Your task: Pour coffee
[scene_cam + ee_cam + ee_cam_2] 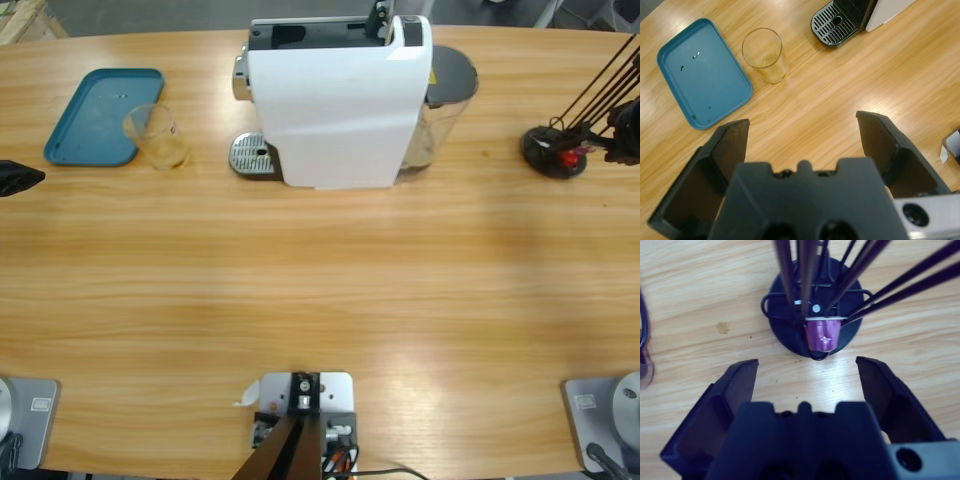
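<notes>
Overhead, a white coffee machine [340, 100] is seen at the far middle of the tabletop [320, 300], its drip grate [252, 155] bare, with a clear tumbler [160, 137] just beside a teal tray [95, 115] to its left and a black wire capsule rack [556, 150] well apart on the right. No coffee is visible anywhere; only a faint yellowish tint is shown in the tumbler. From the left wrist, the left gripper [802, 130] is held above the tabletop with its fingers wide and empty, the tumbler [765, 55] ahead of it, near the tray [700, 75] and the grate [832, 25]. From the right wrist, the right gripper [807, 372] is likewise spread wide and empty, aimed at a purple capsule [823, 334] hanging in the rack [790, 335]. An opening step is judged to be in hand: the capsule would need to be closed upon squarely and drawn clear of the wires, and the tumbler set on the grate.
</notes>
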